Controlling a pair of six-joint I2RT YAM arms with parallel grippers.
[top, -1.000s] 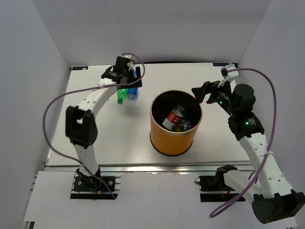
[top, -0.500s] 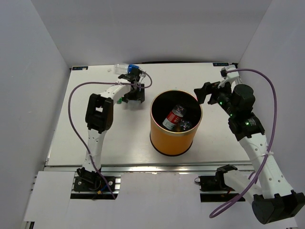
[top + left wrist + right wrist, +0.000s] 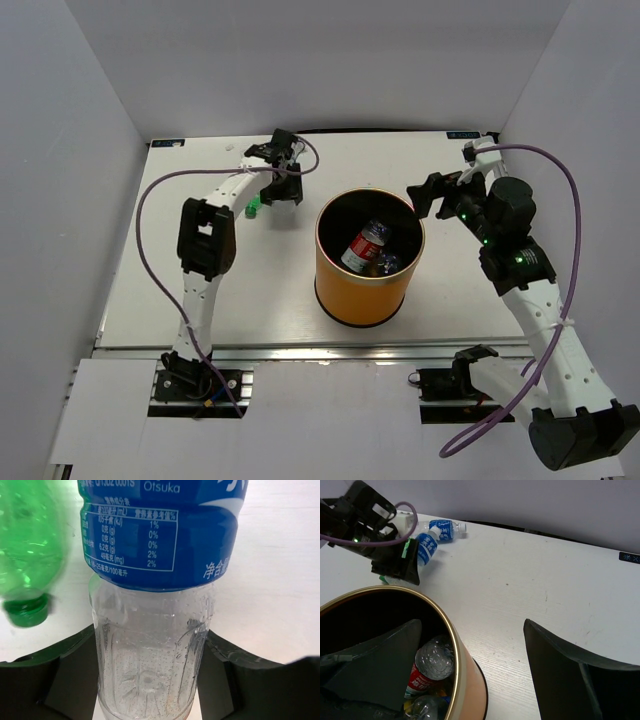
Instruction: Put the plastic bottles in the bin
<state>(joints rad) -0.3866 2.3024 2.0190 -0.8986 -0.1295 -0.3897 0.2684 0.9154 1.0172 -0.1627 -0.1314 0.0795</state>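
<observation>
Left of the orange bin: left gripper [image 3: 150, 645] pinching a blue-label bottle [image 3: 160, 540]

Between the left gripper's two black fingers [image 3: 70, 675] sits the clear, ribbed lower body of the blue-label bottle. Each finger looks pressed against one side of it, so the jaws are clamped on the bottle rather than spread. The blue label with its white print lies just past the fingertips. Whether the bottle is raised off the white table [image 3: 200, 290] cannot be told.

Just beside it, on the left in the wrist view, lies a green bottle [image 3: 25, 545]. Its green cap points back toward the fingers but is apart from them. A second blue-label bottle [image 3: 445, 529] lies on its side a little farther back, near the rear wall.

To the right of this arm, well apart from the held bottle, the orange bin [image 3: 365, 295] stands upright in the middle of the table. On its black floor lie a red-label bottle [image 3: 365, 243] and, touching or nearly touching it, a clear bottle [image 3: 388, 263].

At the bin's far right rim hangs the right gripper [image 3: 428, 193]. Its jaws are spread wide with nothing held between them. Its wrist camera looks past both fingers at the bin's pale rim and the bare table beyond.
</observation>
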